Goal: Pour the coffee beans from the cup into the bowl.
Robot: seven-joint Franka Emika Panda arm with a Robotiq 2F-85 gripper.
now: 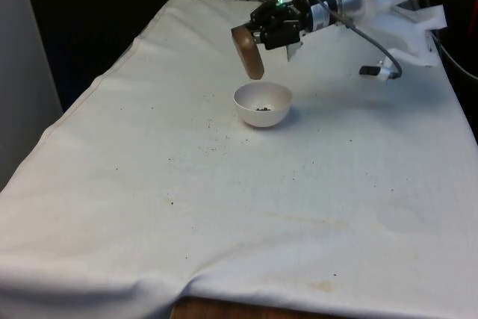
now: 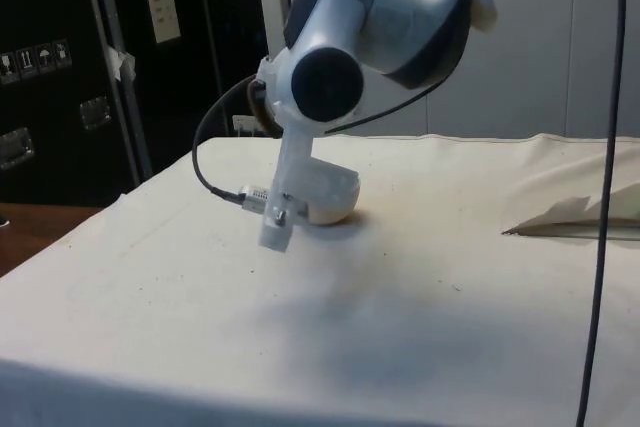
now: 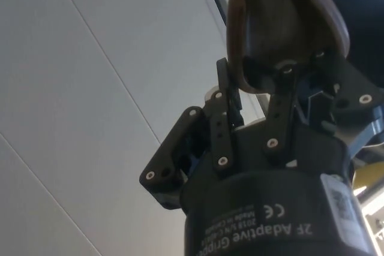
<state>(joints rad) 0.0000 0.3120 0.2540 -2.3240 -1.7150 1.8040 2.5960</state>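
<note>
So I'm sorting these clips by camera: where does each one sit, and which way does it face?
Front view: across the table toward the arm; gripper tips a brown cup over the white bowl holding a few beans.
Side view: from the table's side, toward dark cabinets; the arm's wrist hides most of the bowl.
Wrist view: on the wrist, tilted up at white panels; jaws clamp the cup.
Front and side views share the bowl; front and wrist views share the cup.

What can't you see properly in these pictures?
1. Inside of the brown cup: front view, its mouth faces down, so any beans left are hidden.
2. The white bowl: side view, the arm covers most of it.
3. Beans in the bowl: front view, too small to count.
4. Dark specks on the cloth: too small to identify.
</note>
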